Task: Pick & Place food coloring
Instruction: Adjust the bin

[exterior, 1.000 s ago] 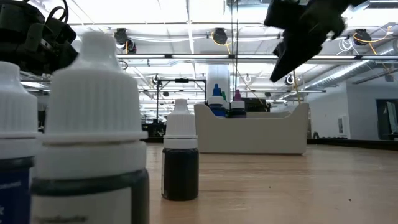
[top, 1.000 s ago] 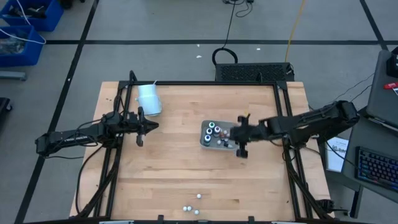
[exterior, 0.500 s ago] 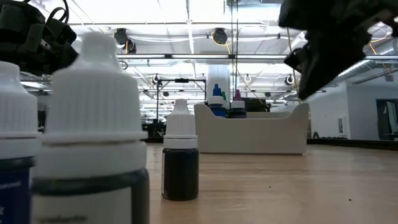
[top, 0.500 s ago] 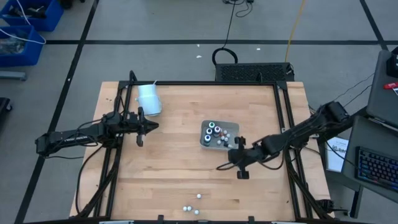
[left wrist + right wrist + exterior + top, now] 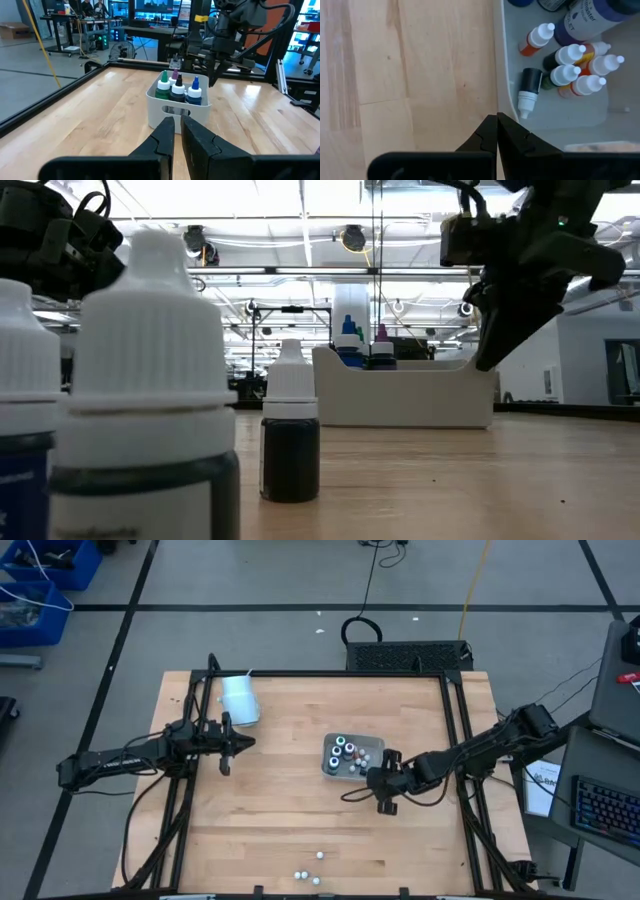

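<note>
The food coloring bottles stand in a small pale tray at mid-table. The right wrist view shows several small white-capped ones and a black one lying on its side. Three more bottles stand near the table's near edge and loom large in the low view. My right gripper hangs shut above the tray's near-right rim, pointing down, touching nothing. My left gripper waits shut at the table's left, level, facing the tray.
A pale-blue-white cup lies on its side at the far left, beside my left arm. Black rails frame the table. Bare wood lies between the tray and the near-edge bottles.
My right gripper has left the tray's right side, swung toward the table's near edge, then come back a little toward the tray. Its fingers stay shut. My left arm has kept still.
</note>
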